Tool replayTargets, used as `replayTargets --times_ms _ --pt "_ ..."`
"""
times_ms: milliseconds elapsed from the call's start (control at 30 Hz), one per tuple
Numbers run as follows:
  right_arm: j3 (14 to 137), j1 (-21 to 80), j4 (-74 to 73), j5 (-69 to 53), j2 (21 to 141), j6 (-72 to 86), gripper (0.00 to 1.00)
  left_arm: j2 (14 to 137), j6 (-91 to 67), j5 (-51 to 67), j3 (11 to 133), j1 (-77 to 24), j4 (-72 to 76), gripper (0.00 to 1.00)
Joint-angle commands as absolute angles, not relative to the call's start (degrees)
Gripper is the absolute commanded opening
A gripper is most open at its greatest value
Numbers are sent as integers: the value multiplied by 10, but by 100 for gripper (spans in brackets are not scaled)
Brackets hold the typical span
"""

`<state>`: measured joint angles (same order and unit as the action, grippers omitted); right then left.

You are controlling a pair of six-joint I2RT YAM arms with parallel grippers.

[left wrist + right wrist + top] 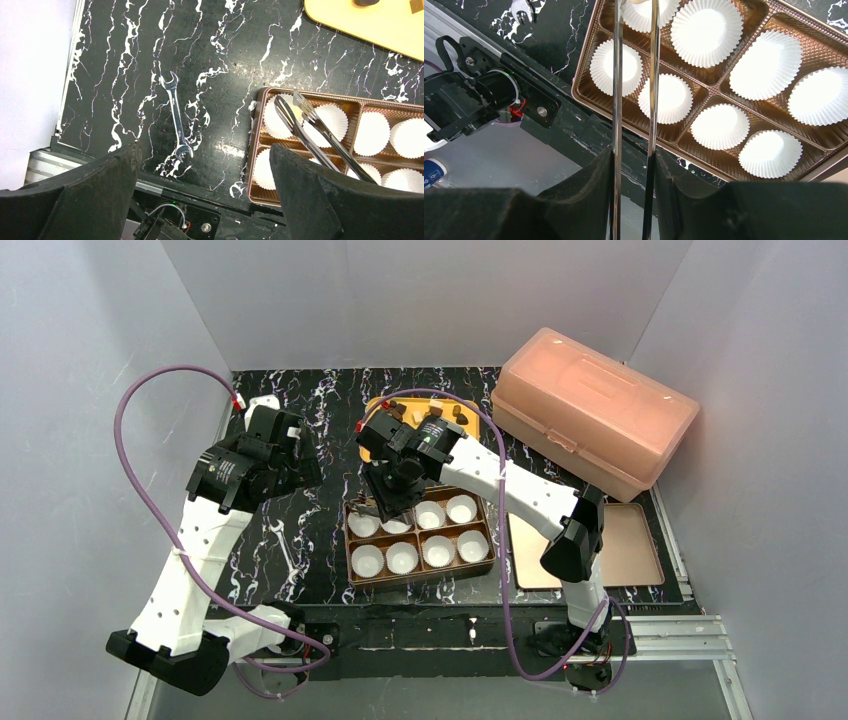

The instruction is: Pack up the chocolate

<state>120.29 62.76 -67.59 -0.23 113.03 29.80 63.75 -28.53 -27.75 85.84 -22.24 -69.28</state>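
Note:
Dark brown chocolate pieces point(458, 416) lie on a yellow plate point(372, 442) at the back; the plate's edge also shows in the left wrist view point(360, 25). A brown tray point(420, 580) holds several white paper cups point(707, 30). My right gripper point(633, 155) is shut on metal tongs point(616, 75), over the tray's left end point(395, 485). The tongs' tips hang over the far-left cup point(272, 117) with a small cream piece point(300, 104) between them. My left gripper point(205, 150) is open and empty, above the table left of the tray.
A steel wrench point(176, 120) lies on the black marbled table left of the tray. A large pink lidded box point(590, 410) stands at the back right. A flat copper-coloured lid point(625, 545) lies right of the tray. Grey walls close in on three sides.

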Motion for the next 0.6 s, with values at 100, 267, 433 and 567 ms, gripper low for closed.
replayTargets --times_ms 100,267,433,567 --pt "1217 633 -671 -3 1130 294 45 623 -285 -293 850 -219 -696 99" --pt "1218 633 -672 -3 1126 294 49 622 -285 -292 848 -218 -695 99" --pt "1229 633 -674 -3 1121 292 49 622 -285 -291 849 -218 -693 100" --pt "1264 626 -692 27 1118 282 49 623 -283 -286 856 -218 -690 99"
